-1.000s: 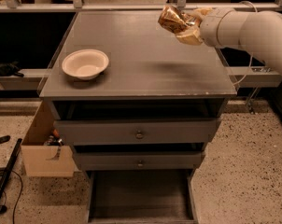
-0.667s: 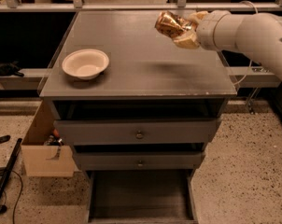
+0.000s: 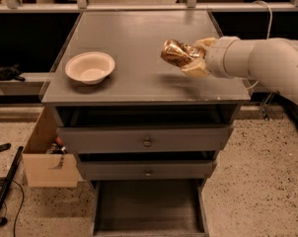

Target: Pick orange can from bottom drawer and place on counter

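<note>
The deep grey bottom drawer (image 3: pixel 149 206) stands open. Beyond it, the end effector (image 3: pixel 192 57), clamped on the dented orange-gold can (image 3: pixel 175 52), has sunk lower and leftward over the flat grey desk (image 3: pixel 134 31); set-down looks close.

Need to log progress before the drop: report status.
Gripper shut on orange can, held above counter's right half. Can not yet set down. Bottom drawer stands open. Cream bowl on counter's left, well apart from the can.
</note>
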Available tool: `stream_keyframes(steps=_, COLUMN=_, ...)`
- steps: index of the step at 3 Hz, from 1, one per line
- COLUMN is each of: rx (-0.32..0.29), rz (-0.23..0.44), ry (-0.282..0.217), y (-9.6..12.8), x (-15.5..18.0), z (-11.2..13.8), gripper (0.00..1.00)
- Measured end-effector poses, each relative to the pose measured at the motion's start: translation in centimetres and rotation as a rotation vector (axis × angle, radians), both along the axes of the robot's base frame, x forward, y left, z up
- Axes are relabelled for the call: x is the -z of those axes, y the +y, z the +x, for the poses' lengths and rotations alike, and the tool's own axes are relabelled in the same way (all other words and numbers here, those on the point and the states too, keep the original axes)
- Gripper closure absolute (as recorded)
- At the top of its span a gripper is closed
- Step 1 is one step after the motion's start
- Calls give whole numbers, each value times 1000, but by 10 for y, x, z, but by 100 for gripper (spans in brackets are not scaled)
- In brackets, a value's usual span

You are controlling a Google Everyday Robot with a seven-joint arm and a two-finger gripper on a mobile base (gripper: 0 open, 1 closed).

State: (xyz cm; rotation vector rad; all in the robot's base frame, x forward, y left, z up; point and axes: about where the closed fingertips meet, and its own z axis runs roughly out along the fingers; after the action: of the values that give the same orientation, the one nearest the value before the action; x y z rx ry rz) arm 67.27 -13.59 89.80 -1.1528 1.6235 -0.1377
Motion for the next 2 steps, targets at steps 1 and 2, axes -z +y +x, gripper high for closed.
stream_keyframes(steps=1, rx=1, rz=-2, ry=4, y=-1, x=3, z=-2, gripper=100)
stream_keyframes(steps=2, rx=1, rz=-2, ry=4, y=-1, x=3, z=-2, gripper=81)
